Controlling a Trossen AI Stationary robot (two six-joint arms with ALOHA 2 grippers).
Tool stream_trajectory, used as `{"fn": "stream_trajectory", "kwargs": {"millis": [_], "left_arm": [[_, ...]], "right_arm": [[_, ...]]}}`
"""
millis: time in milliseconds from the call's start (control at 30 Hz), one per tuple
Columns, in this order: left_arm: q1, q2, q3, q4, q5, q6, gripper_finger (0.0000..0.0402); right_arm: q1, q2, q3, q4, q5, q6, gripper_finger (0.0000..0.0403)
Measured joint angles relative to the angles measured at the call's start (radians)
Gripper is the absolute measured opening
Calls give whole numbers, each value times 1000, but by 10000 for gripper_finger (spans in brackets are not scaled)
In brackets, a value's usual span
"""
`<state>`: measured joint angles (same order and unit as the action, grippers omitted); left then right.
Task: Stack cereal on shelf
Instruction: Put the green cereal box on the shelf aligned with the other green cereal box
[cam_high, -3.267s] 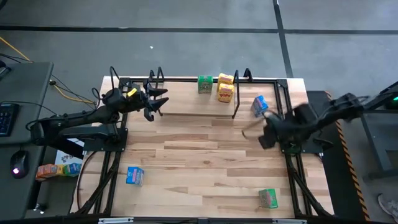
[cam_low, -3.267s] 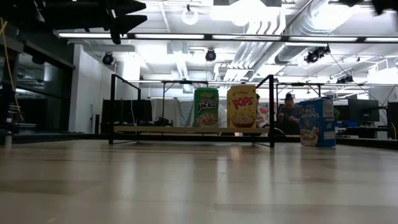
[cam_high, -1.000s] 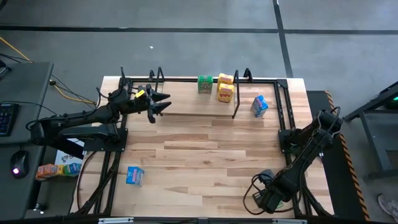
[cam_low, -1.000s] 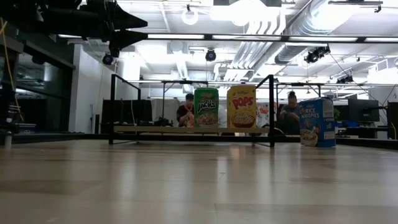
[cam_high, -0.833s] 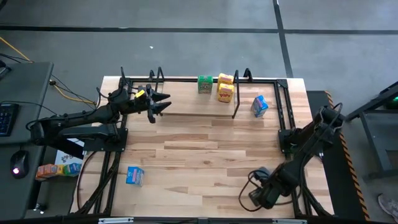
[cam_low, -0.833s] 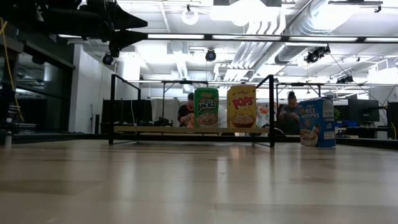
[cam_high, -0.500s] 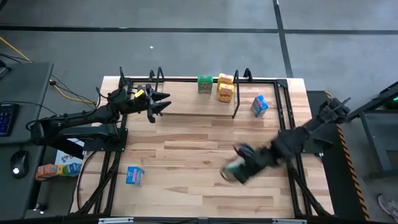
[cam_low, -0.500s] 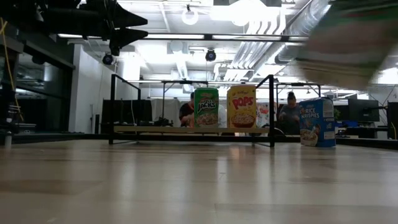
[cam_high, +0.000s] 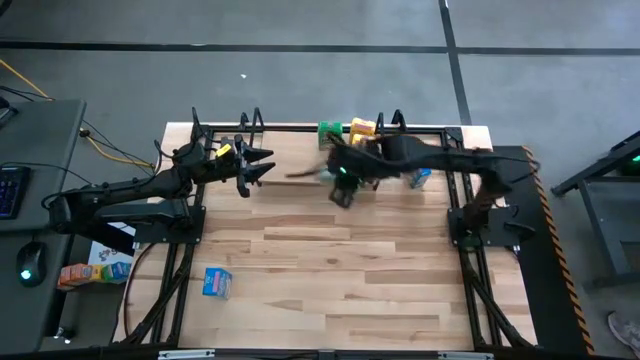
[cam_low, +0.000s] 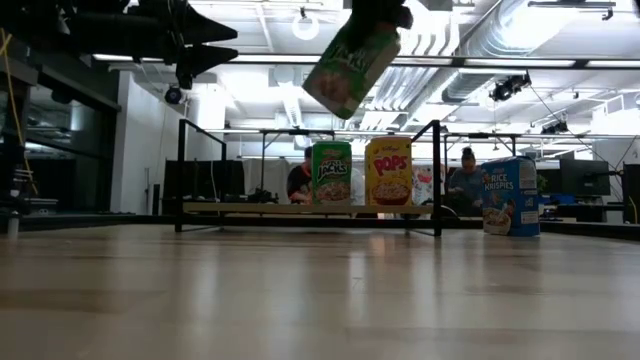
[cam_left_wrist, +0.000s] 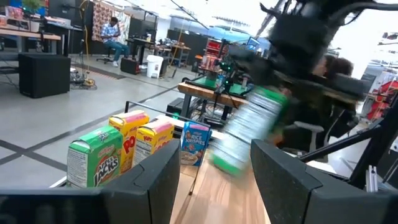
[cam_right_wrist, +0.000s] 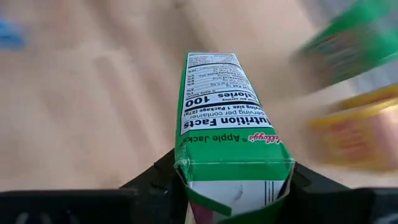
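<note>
My right gripper (cam_high: 340, 184) is shut on a green cereal box (cam_low: 352, 62), high above the table beside the shelf (cam_high: 300, 166), a pale plank between black wire hoops. On the shelf stand another green box (cam_low: 331, 172) and two yellow boxes (cam_high: 362, 148). One blue box (cam_low: 510, 196) stands on the table right of the shelf, partly behind my right arm in the high view. Another blue box (cam_high: 216, 282) lies near the table's near left corner. My left gripper (cam_high: 252, 166) hovers open over the shelf's left end. My right gripper pinches the green box between its two fingers (cam_right_wrist: 163, 179), on the two broad faces at one end (cam_right_wrist: 189, 163). The narrow printed side faces the wrist camera. The fingers come from above, and the box hangs tilted below them (cam_low: 340, 80), clear of table and shelf.
Black frame rails (cam_high: 462, 200) run along the table's right and left edges. Spare boxes (cam_high: 85, 272) lie between a side desk and the table's left edge. People sit in the room beyond the table's far edge (cam_low: 465, 180).
My right gripper has lifted the green box from the table's near right corner. It has swung the box fast toward the far edge and left, up to the shelf's right part. The box is now clear of the table and tilted.
</note>
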<state>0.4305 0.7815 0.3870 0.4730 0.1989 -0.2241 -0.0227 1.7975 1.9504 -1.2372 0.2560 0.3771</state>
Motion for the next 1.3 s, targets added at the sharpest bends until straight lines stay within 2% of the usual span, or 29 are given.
{"fn": "stream_trajectory", "kwargs": {"millis": [100,200,400,500,567,700,1033,1300], "left_arm": [[0,0,0,6,-2,0,186],[1,0,0,11,-2,0,186],[1,0,0,5,-2,0,186],[1,0,0,6,-2,0,186],[1,0,0,14,-6,1,186],[1,0,0,42,-8,18,186],[1,0,0,49,-10,19,186],[1,0,0,49,-10,19,186]], "right_arm": [[-61,143,239,-149,106,-106,139],[-122,274,407,-228,127,-158,139],[-236,333,253,-170,54,-306,139],[-281,368,198,-157,47,-309,139],[-305,379,178,-143,7,-307,139],[-327,391,164,-97,-72,-334,139],[-323,400,188,-17,-175,-382,139],[-324,399,178,52,-185,-404,139]]}}
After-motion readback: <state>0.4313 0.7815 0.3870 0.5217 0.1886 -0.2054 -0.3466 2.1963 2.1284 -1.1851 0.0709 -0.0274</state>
